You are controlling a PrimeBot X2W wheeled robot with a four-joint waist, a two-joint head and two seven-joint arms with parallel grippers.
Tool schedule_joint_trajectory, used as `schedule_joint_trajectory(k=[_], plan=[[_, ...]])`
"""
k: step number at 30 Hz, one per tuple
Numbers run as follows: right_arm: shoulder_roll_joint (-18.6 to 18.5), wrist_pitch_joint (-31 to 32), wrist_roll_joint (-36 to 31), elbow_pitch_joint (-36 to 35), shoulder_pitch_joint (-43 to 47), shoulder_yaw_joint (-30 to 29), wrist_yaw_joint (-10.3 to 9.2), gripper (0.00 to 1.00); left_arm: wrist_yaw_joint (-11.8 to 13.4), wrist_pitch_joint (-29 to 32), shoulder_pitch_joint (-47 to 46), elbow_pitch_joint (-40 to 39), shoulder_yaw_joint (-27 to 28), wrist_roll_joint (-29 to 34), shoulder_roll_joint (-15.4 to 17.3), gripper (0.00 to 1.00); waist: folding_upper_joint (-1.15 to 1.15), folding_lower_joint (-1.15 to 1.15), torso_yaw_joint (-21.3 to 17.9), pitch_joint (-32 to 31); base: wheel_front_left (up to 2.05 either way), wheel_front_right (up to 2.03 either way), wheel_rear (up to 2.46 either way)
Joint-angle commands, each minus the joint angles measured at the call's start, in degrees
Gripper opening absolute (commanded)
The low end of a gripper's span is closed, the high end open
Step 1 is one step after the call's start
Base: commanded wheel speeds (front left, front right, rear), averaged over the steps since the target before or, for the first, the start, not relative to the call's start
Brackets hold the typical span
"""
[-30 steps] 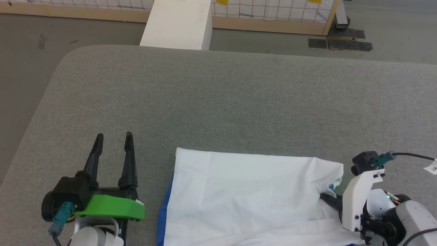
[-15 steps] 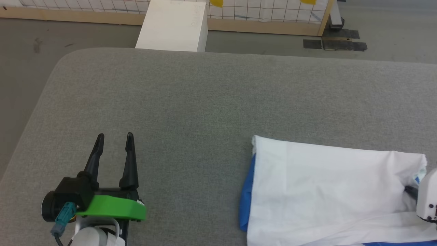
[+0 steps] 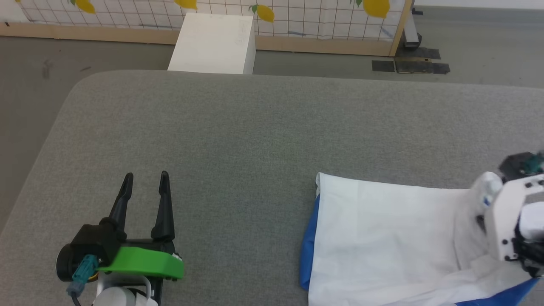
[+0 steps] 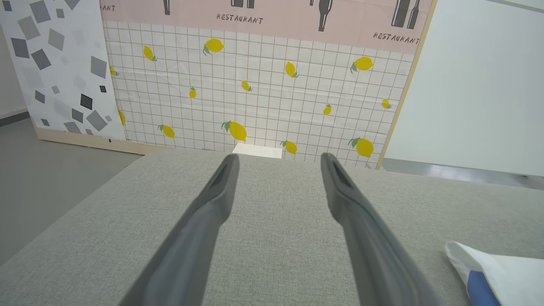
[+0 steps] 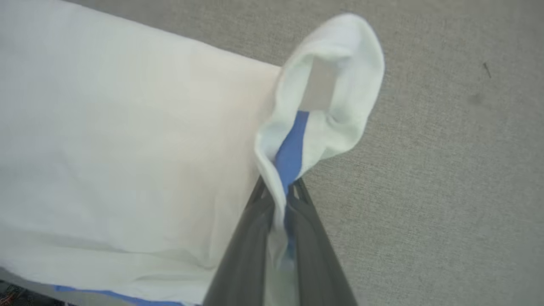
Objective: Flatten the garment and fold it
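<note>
The garment is soft, light cotton. It sags and drapes, and I judge it not slippery and not fragile, so a thin pinch on an edge or corner should hold it. It may wrinkle if dragged w/ one arm only. It lies mostly flat on the counter, in the counter's right part by the robot-side edge. The right end effector is closed on a raised corner of it, white cloth w/ a blue strip, approx. over the counter's right end. The left end effector is open and empty, raised over the counter's left part.
</note>
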Motion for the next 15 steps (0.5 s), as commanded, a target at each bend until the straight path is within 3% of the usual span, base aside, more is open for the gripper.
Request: schedule_joint_trajectory(k=[1,7,15], plan=[[0.88,1.83,1.47,-3.09,0.71,0.98,-0.10,0.00,-0.39,-0.27,0.65,0.20,0.11,0.11,-0.24,1.00,0.00,0.00,-0.08,-0.46,0.00,0.00,0.00],[4.13,6.12,4.15,-11.98,1.74,5.91,-0.10,0.00,-0.55,-0.27,0.89,0.29,0.11,-0.06,-0.49,1.00,0.00,0.00,0.03,-0.95,0.00,0.00,0.00],[13.05,1.92,2.78,-7.96,-1.48,10.41,-0.10,0.00,-0.92,-0.27,0.86,0.12,-0.14,-0.14,-0.69,1.00,0.00,0.00,1.34,-0.13,0.00,0.00,0.00]])
